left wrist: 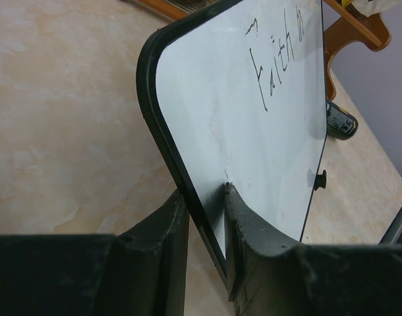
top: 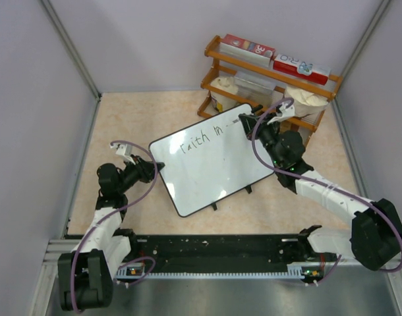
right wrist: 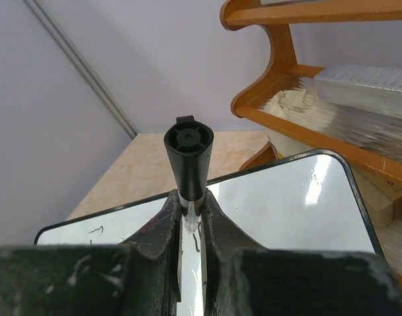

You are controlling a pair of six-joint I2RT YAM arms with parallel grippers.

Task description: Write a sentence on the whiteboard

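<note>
Left jaws on black-rimmed whiteboard (left wrist: 254, 164)

whiteboard (top: 207, 174) white w/ thin black rim, sentence (top: 201, 140) black, marker (right wrist: 188, 155) black, table (top: 132, 118) mottled beige, shelf (top: 218, 66) orange-brown wood, boxes (top: 248, 45) red and white, cables (top: 254, 138) purple, walls (top: 155, 39) pale lilac-grey
</note>
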